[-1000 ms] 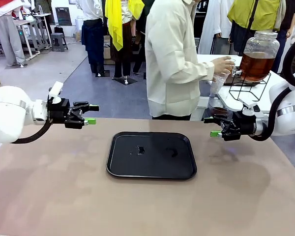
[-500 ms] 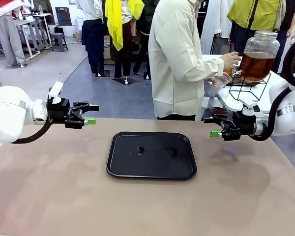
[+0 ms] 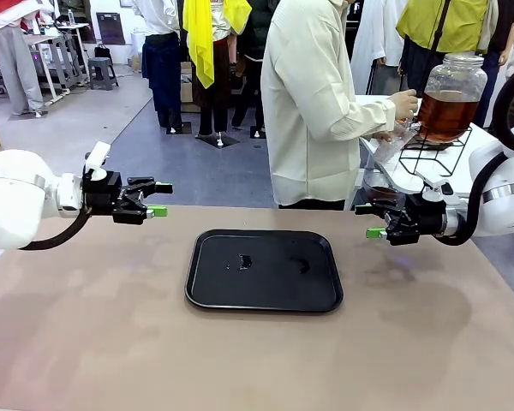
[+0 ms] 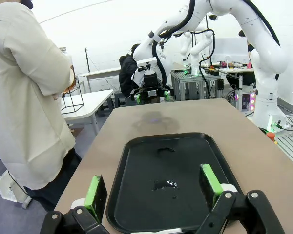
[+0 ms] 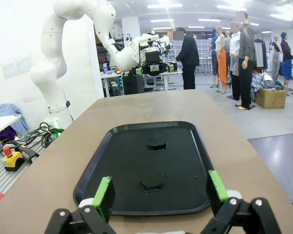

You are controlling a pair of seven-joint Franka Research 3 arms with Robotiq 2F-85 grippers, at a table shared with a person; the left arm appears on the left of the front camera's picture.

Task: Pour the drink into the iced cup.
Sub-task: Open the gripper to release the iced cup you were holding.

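1. The black tray [image 3: 264,270] lies in the middle of the counter [image 3: 94,342] with no cup on it, only a few wet spots. It reads as the landing place kept ready for the cups.
2. The left claw [image 3: 159,199] hovers left of the tray, above the counter, jaws spread wide and holding nothing. In its wrist view the green pads [image 4: 95,191] frame the tray's near edge.
3. The right claw [image 3: 370,221] hovers right of the tray at about the same height, likewise wide open and empty. Its pads [image 5: 103,195] also bracket the tray.
4. Both claws point inward at the tray from opposite sides. That looks like a waiting pose, each arm placed to reach whatever gets set down.
5. The drink [image 3: 447,115], amber liquid, sits in a big glass jar [image 3: 451,94] on a wire stand [image 3: 428,152], on a white side table beyond the tray's far right corner.
6. The person [image 3: 313,103] stands behind the tray, turned toward the jar, hands [image 3: 403,104] at it with a clear cup [image 3: 392,139] held low, apparently to fill it at a tap.
7. The task seems barely begun: nothing for the robot to pour or pour into is on the counter yet.
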